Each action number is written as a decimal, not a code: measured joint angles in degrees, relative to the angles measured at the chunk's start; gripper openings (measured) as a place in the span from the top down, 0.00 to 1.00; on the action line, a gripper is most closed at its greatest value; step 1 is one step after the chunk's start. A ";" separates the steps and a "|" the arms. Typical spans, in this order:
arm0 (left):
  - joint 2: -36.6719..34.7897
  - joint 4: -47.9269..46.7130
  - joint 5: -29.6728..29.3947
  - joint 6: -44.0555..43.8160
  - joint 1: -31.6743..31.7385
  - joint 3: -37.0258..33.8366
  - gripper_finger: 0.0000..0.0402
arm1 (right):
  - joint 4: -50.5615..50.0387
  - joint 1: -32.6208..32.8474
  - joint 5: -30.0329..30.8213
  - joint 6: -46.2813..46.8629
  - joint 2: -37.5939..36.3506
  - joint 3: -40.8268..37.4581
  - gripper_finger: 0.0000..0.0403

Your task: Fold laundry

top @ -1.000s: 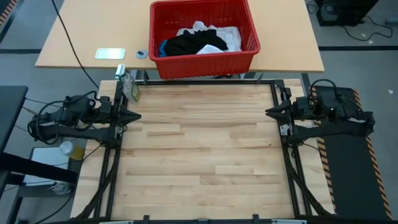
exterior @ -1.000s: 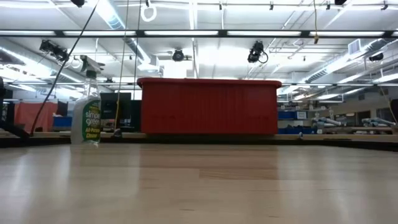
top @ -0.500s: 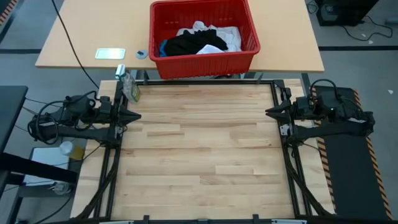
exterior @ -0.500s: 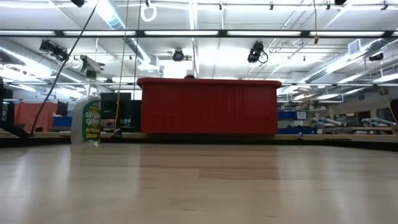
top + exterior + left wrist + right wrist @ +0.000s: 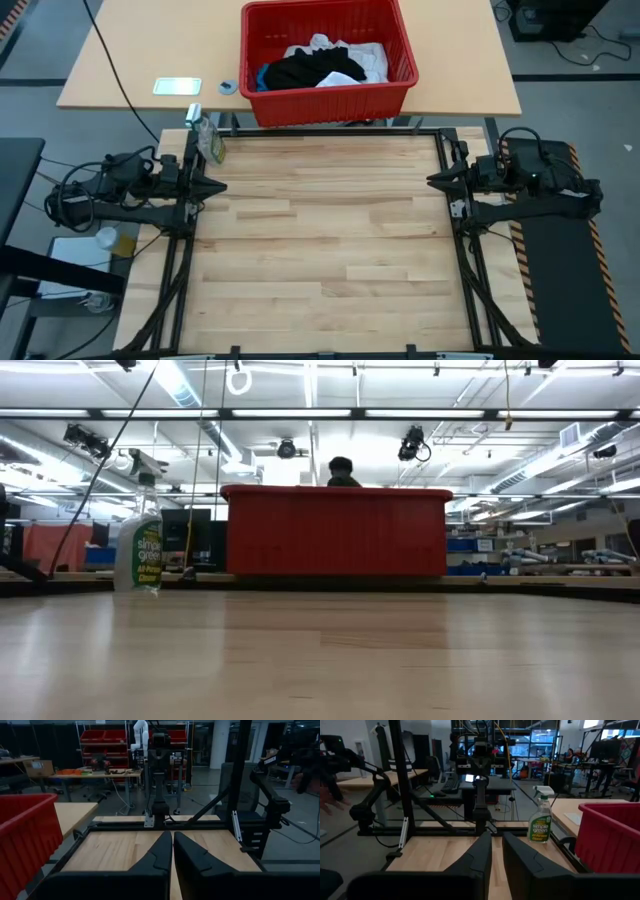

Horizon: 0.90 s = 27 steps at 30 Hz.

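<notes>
The big light butcher-block wooden worktop [image 5: 320, 240] fills the middle and lower part of the high view and nearly its whole surface is bare, so there's loads of open room between the two arms. A black metal frame [image 5: 455, 250] runs along its left, right and top edges.

Above it in the frame sits a second, tan worktop [image 5: 130, 70]. It carries the red slatted plastic basket [image 5: 328, 62] at top centre, right at the edge nearest the wooden one. All the laundry is in there: a large black soft garment [image 5: 310, 70] on top in the middle, a white cloth garment [image 5: 365, 58] to its right and behind, and a sliver of bright blue cloth [image 5: 259, 79] at the basket's left wall.

The left arm's tool [image 5: 218, 186] is parked at the left edge of the wooden worktop, tips pressed together, gripping nothing. The right arm's tool [image 5: 432, 181] mirrors it at the right edge, with only a thin gap between its fingers and nothing in it.

A green-labelled clear spray bottle [image 5: 207, 138] stands at the upper left corner of the wooden worktop. In the low view, a person's dark head [image 5: 341, 471] shows just over the basket rim.
</notes>
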 joint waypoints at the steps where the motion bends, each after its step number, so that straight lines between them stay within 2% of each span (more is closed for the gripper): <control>1: 0.04 2.01 0.00 1.03 0.02 -0.01 0.94 | 0.00 -0.01 0.00 0.00 0.01 0.01 0.86; 5: 0.71 13.71 0.00 4.90 0.00 0.02 0.94 | 4.13 -0.04 1.03 -1.92 0.32 -0.01 0.86; 9: 0.76 20.86 0.00 5.50 0.01 0.02 0.94 | 16.95 -0.08 3.42 -4.41 0.88 0.01 0.86; 11: 0.66 22.43 -0.31 6.77 0.05 0.02 0.94 | 21.20 -0.26 6.45 -4.85 0.80 0.06 0.86; 13: 0.63 21.38 -4.02 6.37 0.28 0.04 0.94 | 21.65 -0.82 11.74 -4.94 1.00 0.05 0.86; 15: 0.68 16.78 -9.80 1.42 0.67 -0.48 0.94 | 18.31 -1.39 13.80 -4.74 0.78 -1.09 0.86; 17: 0.68 14.50 -12.47 -3.12 1.32 -3.02 0.94 | 16.83 -1.75 13.10 -3.24 0.65 -3.82 0.86; 20: 0.21 17.33 -10.39 -7.66 2.10 -8.07 0.94 | 17.85 -2.23 8.77 0.16 -0.63 -8.83 0.86; 23: -0.57 26.47 -4.78 -10.28 2.70 -15.74 0.94 | 21.44 -2.75 8.06 4.00 -3.91 -15.13 0.86; 27: -0.83 42.91 -3.24 -16.21 3.24 -28.02 0.94 | 31.66 -3.45 9.44 8.85 -9.92 -25.02 0.86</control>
